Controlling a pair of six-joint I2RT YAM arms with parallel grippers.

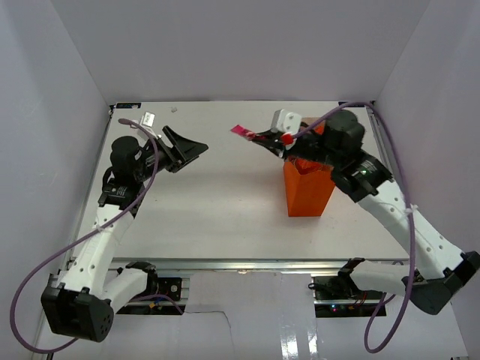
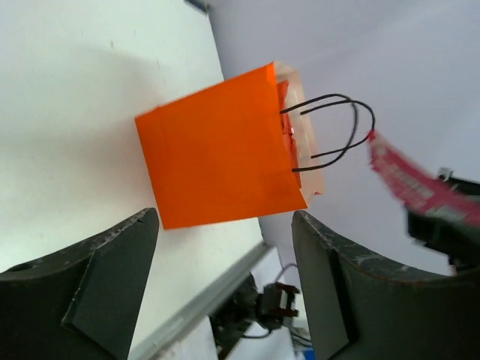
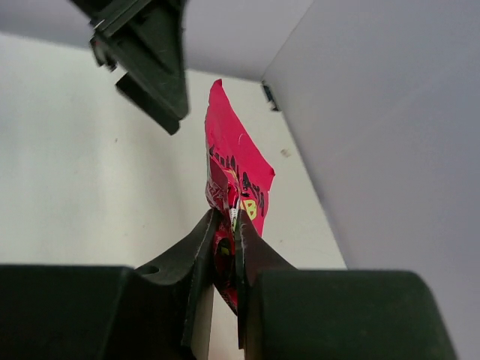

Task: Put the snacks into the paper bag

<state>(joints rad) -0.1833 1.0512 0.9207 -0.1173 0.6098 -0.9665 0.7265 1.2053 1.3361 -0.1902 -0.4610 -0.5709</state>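
A: Entry, overhead view first. Where is the paper bag (image 1: 307, 196)?

B: Right of centre in the frame, upright on the table (image 1: 225, 214), mouth up. In the left wrist view the bag (image 2: 217, 157) fills the middle, lying sideways in the picture, with its thin black handles (image 2: 337, 129) pointing to the right edge.

A: Right gripper (image 1: 259, 137)?

B: Upper middle of the overhead frame, just up and left of the bag's top. Its jaws are pressed together on a pink packet (image 1: 241, 131). The right wrist view confirms this: the gripper (image 3: 229, 225) pinches the packet's lower end, and the packet (image 3: 229, 150) stands up out of it towards the top of the frame.

A: Is the packet in the bag?

B: No. It is held in the air, clear of the table and to the left of the bag's mouth (the left wrist view catches it, blurred, at the right edge (image 2: 409, 180), beyond the handles).

A: Left gripper (image 1: 191, 150)?

B: Upper left of the overhead frame, well apart from the bag and pointing towards it. Jaws spread wide, nothing between them; in its own camera (image 2: 223, 225) the bag and table show in the gap.
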